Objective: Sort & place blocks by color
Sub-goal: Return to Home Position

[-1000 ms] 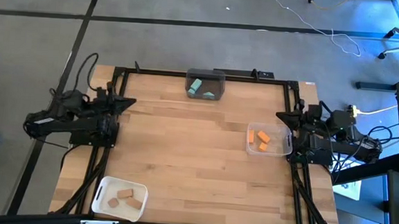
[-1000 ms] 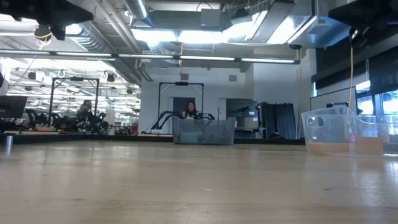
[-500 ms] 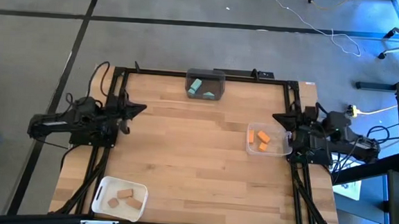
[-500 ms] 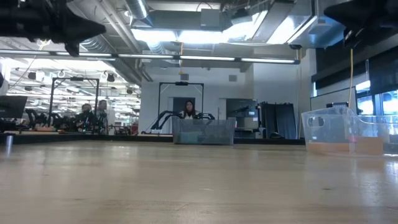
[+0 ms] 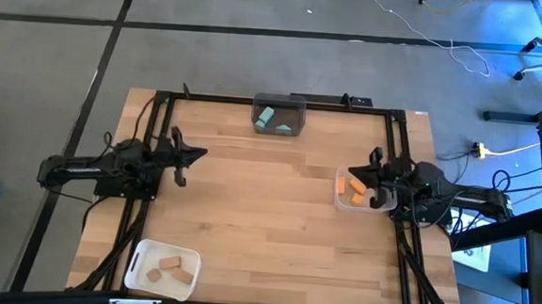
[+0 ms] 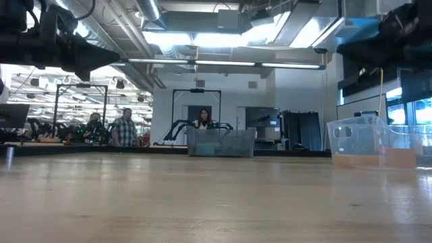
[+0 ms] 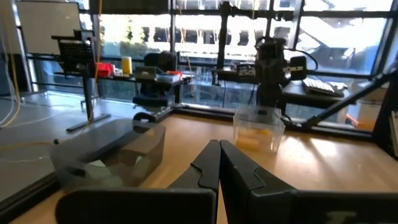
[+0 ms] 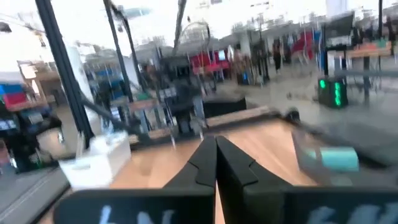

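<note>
A: What's changing?
B: Both arms are swinging inward from the worktop's side edges. The left gripper is hanging inside the left edge, and the right gripper over the clear bin. Both are pinched closed, carrying nothing.
A: Blocks?
B: Teal blocks are sitting in the dark grey bin at the far edge. Orange blocks are in the clear bin by the right edge, tan blocks in the white bin at the near-left corner (I'm seeing none loose). Sorting's looking done; arms are probably just homing.

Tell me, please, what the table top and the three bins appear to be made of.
Table top: pale wood in joined strips with a faint sheen; grain and seams show. Right bin: clear plastic, probably; the table shows through its walls. Far bin: smoky dark grey plastic, seemingly translucent. Near-left bin: opaque white plastic, smooth with rounded corners.
</note>
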Controlling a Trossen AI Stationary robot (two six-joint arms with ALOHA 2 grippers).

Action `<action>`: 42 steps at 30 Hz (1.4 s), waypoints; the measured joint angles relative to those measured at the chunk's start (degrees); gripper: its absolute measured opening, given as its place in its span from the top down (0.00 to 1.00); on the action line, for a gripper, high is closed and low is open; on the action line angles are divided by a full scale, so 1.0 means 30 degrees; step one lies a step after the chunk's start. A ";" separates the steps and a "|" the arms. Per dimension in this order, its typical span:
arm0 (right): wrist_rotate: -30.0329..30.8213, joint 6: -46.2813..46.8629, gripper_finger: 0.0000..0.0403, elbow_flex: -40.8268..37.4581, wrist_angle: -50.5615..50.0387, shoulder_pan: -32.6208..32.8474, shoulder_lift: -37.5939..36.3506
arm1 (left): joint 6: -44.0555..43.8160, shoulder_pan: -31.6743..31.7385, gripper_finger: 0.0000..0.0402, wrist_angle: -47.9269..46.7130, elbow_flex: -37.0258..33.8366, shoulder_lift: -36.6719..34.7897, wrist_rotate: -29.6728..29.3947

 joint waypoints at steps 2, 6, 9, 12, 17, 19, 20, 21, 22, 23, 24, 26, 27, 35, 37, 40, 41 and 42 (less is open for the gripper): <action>0.0036 0.0010 1.00 -0.0022 -0.0847 0.0000 0.0041 | 0.0084 -0.0001 1.00 -0.0324 0.0000 0.0001 0.0166; 0.0124 -0.1130 1.00 -0.0022 -0.1213 -0.0007 0.0044 | 0.0718 -0.0003 1.00 -0.0756 0.0000 0.0000 0.0164; 0.0148 -0.2012 0.99 -0.0014 -0.1560 -0.0015 0.0044 | 0.1179 -0.0002 1.00 -0.0900 0.0000 0.0000 0.0162; 0.0160 -0.1937 0.98 -0.0007 -0.2040 -0.0015 0.0044 | 0.1912 0.0000 1.00 -0.0618 0.0000 0.0000 0.0157; 0.0160 -0.1840 0.97 0.0000 -0.2482 -0.0015 0.0102 | 0.2091 0.0000 1.00 -0.0897 0.0000 0.0000 -0.0138; 0.0160 -0.1794 0.97 0.0000 -0.2485 -0.0015 0.0102 | 0.2063 -0.0007 1.00 -0.1017 0.0000 0.0000 -0.0309; 0.0160 -0.1864 0.97 0.0000 -0.2485 -0.0015 0.0102 | 0.2064 -0.0007 1.00 -0.1019 0.0000 0.0000 -0.0594; 0.0160 -0.1950 0.97 0.0000 -0.2485 -0.0015 0.0102 | 0.2062 -0.0007 1.00 -0.1021 0.0000 0.0000 -0.0876; 0.0160 -0.1987 0.97 0.0000 -0.2485 -0.0015 0.0102 | 0.2058 -0.0007 1.00 -0.1027 0.0000 0.0000 -0.1097; 0.0160 -0.1932 0.97 0.0000 -0.2480 -0.0015 0.0102 | 0.2062 -0.0006 1.00 -0.1033 0.0000 0.0000 -0.1225; 0.0160 -0.1848 0.97 0.0000 -0.2483 -0.0015 0.0102 | 0.2062 -0.0007 1.00 -0.1049 0.0000 0.0000 -0.1354; 0.0160 -0.1873 0.97 0.0000 -0.2485 -0.0015 0.0102 | 0.2062 -0.0007 1.00 -0.1232 0.0000 0.0000 -0.1578; 0.0160 -0.1938 0.97 0.0000 -0.2485 -0.0015 0.0102 | 0.2112 -0.0007 1.00 -0.1372 0.0000 0.0000 -0.1619; 0.0164 -0.1902 0.97 0.0008 -0.2482 -0.0015 0.0109 | 0.2237 0.0000 1.00 -0.1541 0.0000 0.0000 -0.1737; 0.0160 -0.1902 0.97 0.0008 -0.2485 -0.0015 0.0109 | 0.2244 -0.0007 1.00 -0.1541 0.0000 0.0000 -0.1737; 0.0160 -0.1909 0.97 0.0008 -0.2483 -0.0015 0.0109 | 0.2244 -0.0007 1.00 -0.1541 0.0000 0.0000 -0.1737; 0.0160 -0.1909 0.97 0.0008 -0.2478 -0.0015 0.0109 | 0.2244 -0.0007 1.00 -0.1544 0.0000 0.0000 -0.1737; 0.0160 -0.1913 0.97 0.0008 -0.2478 -0.0015 0.0109 | 0.2244 -0.0006 1.00 -0.1548 0.0000 0.0000 -0.1737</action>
